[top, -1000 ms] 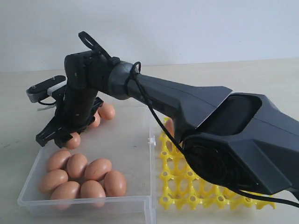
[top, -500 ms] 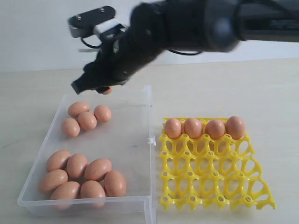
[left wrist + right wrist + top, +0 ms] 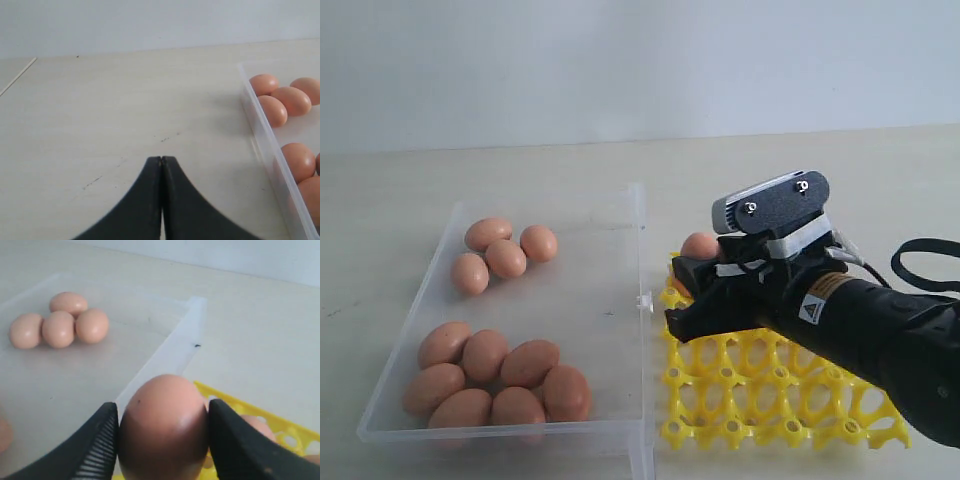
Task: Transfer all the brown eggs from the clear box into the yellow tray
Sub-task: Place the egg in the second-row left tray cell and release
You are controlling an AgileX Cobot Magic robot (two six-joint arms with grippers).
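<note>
My right gripper (image 3: 162, 427) is shut on one of the brown eggs (image 3: 162, 425), holding it by its sides above the corner of the yellow tray (image 3: 282, 424) nearest the clear box (image 3: 165, 357). In the exterior view this gripper (image 3: 686, 298) hangs over the tray's (image 3: 770, 400) back left cups, and an egg's top (image 3: 700, 245) shows just above the fingers. Several eggs lie in the clear box (image 3: 642, 225): one cluster at the back (image 3: 505, 255), another at the front (image 3: 500, 375). My left gripper (image 3: 161, 159) is shut and empty over bare table beside the box wall (image 3: 265, 145).
The right arm's black forearm (image 3: 880, 335) covers the tray's back right part. A light wooden tabletop (image 3: 800, 165) surrounds the box and tray, with a white wall behind. The left arm is outside the exterior view.
The right arm lifted out of the box's back left with an egg and swung across to the yellow tray. One egg fewer lies in the back cluster.
</note>
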